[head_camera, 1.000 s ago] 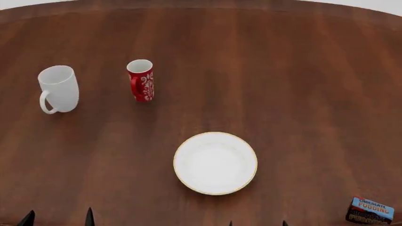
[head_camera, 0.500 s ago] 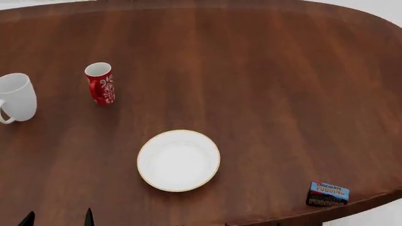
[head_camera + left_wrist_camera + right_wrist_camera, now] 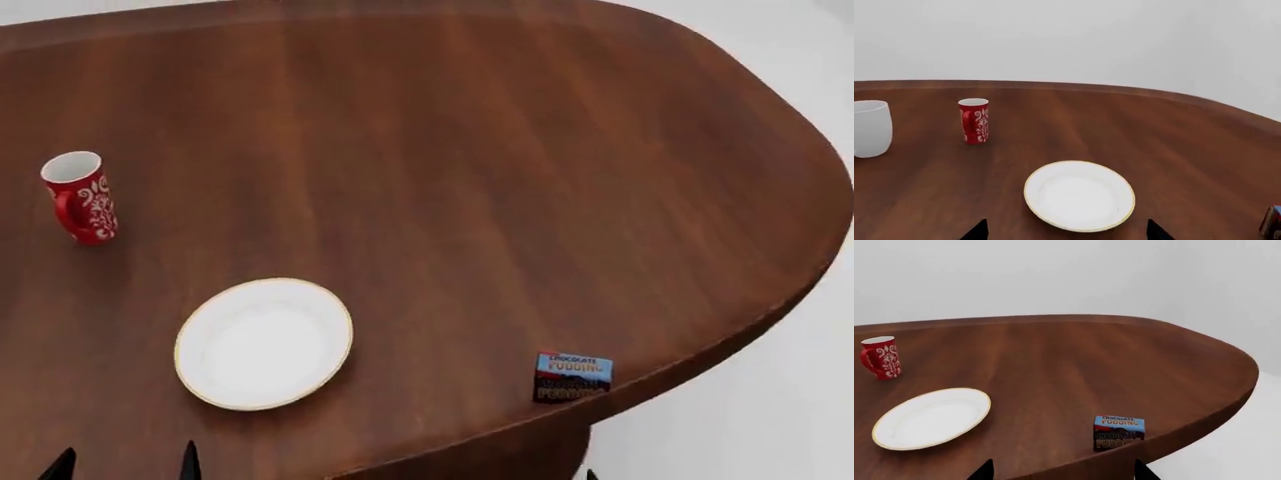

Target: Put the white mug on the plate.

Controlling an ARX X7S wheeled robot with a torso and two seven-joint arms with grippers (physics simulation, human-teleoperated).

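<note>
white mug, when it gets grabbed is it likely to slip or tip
The white mug looks glossy and smooth, so it may slip in a pinch on its wall. It stands upright, taller than it is wide, so a nudge high up could tip it rather than just slide it on the table. It looks ceramic, likely rigid and chippable.

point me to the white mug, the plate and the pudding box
white mug point(image 3: 871, 129), left wrist view, middle of its side wall
plate point(image 3: 264, 344), head view, bare centre
pudding box point(image 3: 1118, 432), right wrist view, printed front face
</note>
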